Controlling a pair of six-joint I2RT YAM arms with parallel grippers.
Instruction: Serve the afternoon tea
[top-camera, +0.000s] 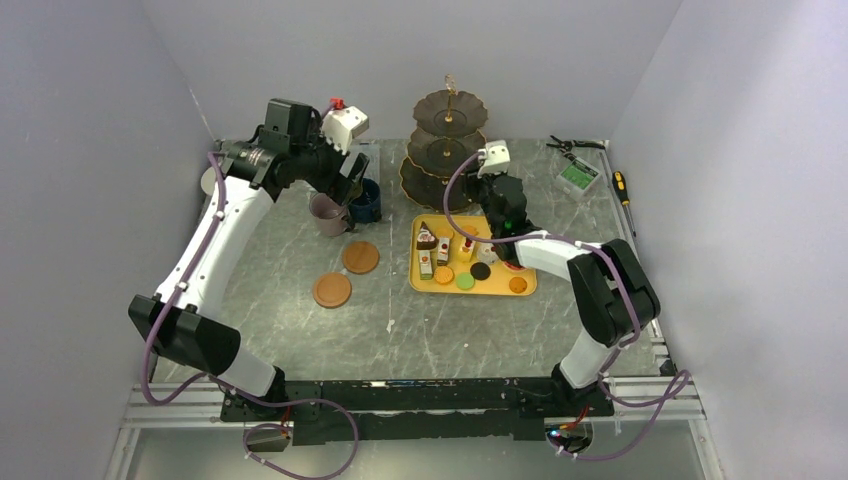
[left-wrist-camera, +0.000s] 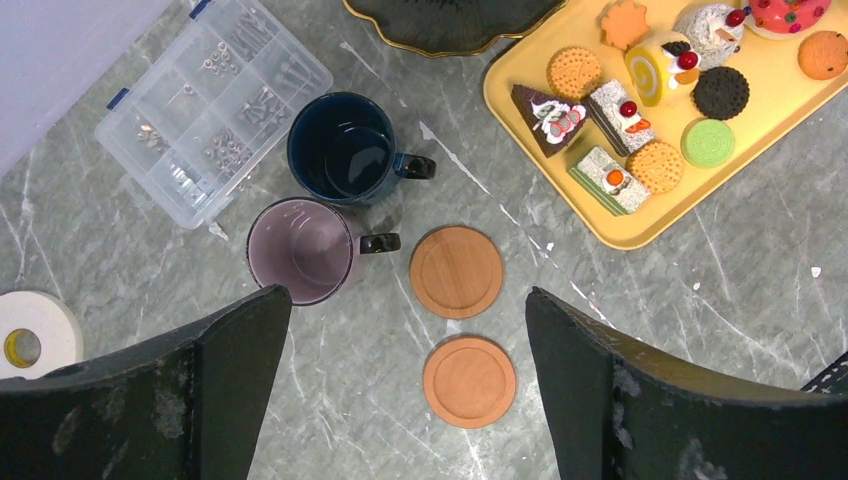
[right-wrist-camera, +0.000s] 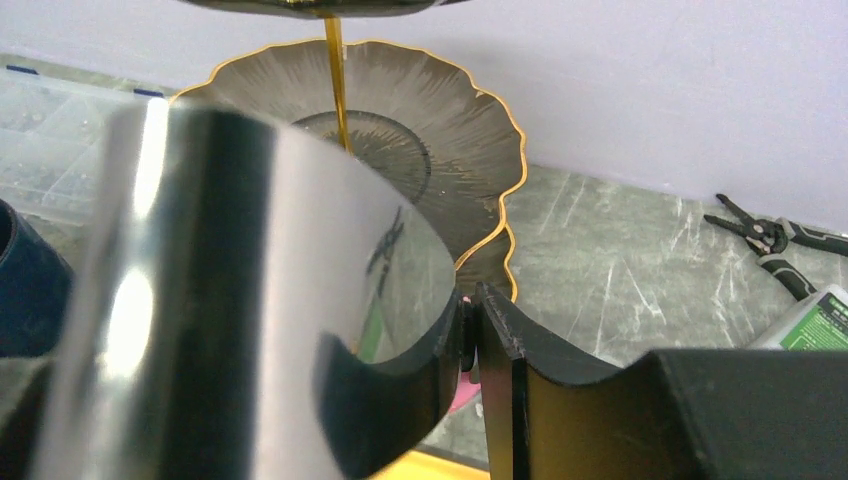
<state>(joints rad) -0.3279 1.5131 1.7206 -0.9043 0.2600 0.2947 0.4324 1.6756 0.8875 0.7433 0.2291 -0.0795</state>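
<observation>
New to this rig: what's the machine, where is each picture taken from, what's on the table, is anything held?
Two robot arms, bolted at the table's near edge. One picture looks down from above; the other two come from wrist cameras. On the table: a three-tier stand, a yellow tray of small cakes, a mauve mug, a navy mug, two coasters, a clear box, a tape roll. The left gripper hangs open, empty, above the mugs. A shiny metal piece sits at the right gripper; whether it is gripped is unclear.
</observation>
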